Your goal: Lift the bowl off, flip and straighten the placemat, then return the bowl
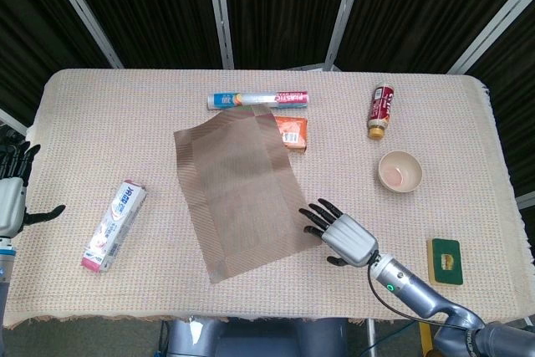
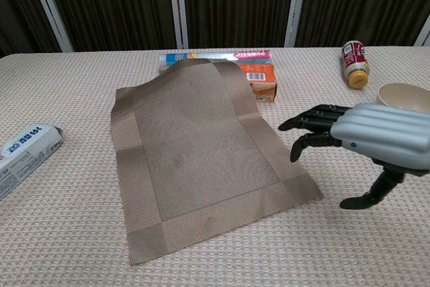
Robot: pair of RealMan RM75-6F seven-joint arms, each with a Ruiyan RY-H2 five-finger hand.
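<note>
**Inspector:** Start at the near edge. What is the right hand (image 1: 338,236) doing?

**Assistant:** It holds nothing. Its fingers (image 2: 310,120) are spread, pointing at the mat's near right corner, just beside the edge. Whether the tips touch the weave, I cannot tell.

**Inspector:** And the left hand (image 1: 10,194)?

**Assistant:** At the far left edge of the head view, off the tabletop (image 1: 468,123), fingers apart, empty.

**Inspector:** The placemat (image 1: 242,190)?

**Assistant:** Centre of the frame, lying askew. Its far end rides up over an orange box (image 1: 293,132) and against a roll (image 1: 257,99), so it does not sit flat.

**Inspector:** Handling?

**Assistant:** In my judgement: light, thin, flexible woven stuff. It will sag if lifted by one corner. The woven border near a corner is the best hold; a push would likely slide it.

**Inspector:** The bowl (image 1: 400,171)?

**Assistant:** Already off the mat, upright, right of centre, well apart from it. Rigid, probably breakable; take it by the rim.

**Inspector:** Anything else?

**Assistant:** A bottle (image 1: 381,110) lying beyond the bowl.
</note>
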